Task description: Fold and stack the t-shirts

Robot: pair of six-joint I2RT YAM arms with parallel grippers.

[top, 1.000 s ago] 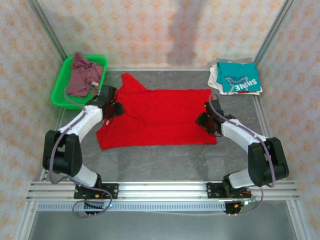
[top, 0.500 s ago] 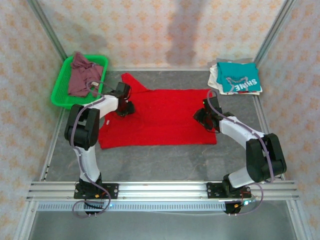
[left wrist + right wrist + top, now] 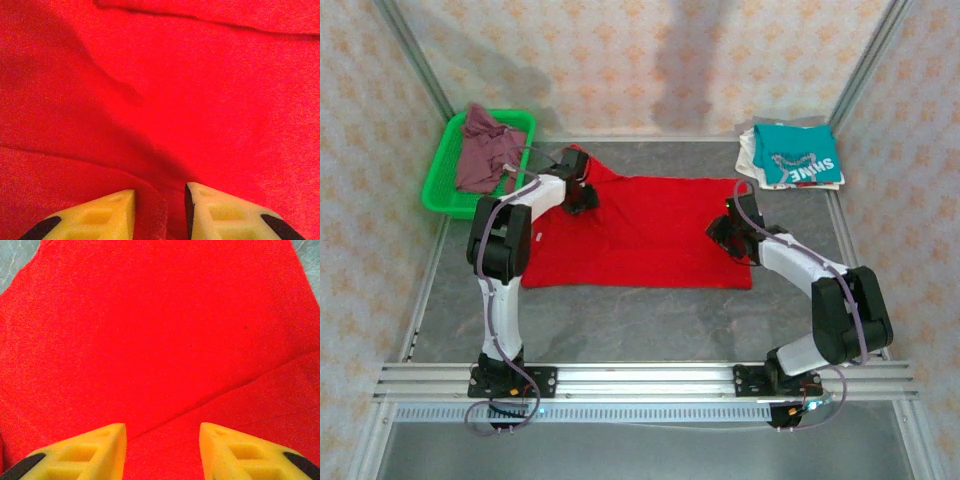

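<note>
The red t-shirt [image 3: 650, 235] lies spread flat across the middle of the table. My left gripper [image 3: 582, 195] is stretched out to the shirt's upper left, by the sleeve. In the left wrist view a fold of red cloth [image 3: 150, 200] lies between the parted yellow fingers of that gripper [image 3: 160, 202]. My right gripper [image 3: 722, 235] hovers over the shirt's right edge, and in the right wrist view it [image 3: 162, 442] stands open over flat red cloth [image 3: 160, 340] crossed by a fold line. The teal "SHINE" shirt [image 3: 802, 155] lies folded on a whitish shirt [image 3: 750, 152] at the back right.
A green mesh basket [image 3: 440, 190] at the back left holds the crumpled mauve shirt [image 3: 480, 150]. Metal frame posts and patterned walls close in the table. Bare grey table [image 3: 640, 320] lies in front of the red shirt.
My left gripper has moved from the shirt's left edge up and right to the upper-left sleeve area, shifting the cloth's left side. The right gripper has edged slightly toward the back.
</note>
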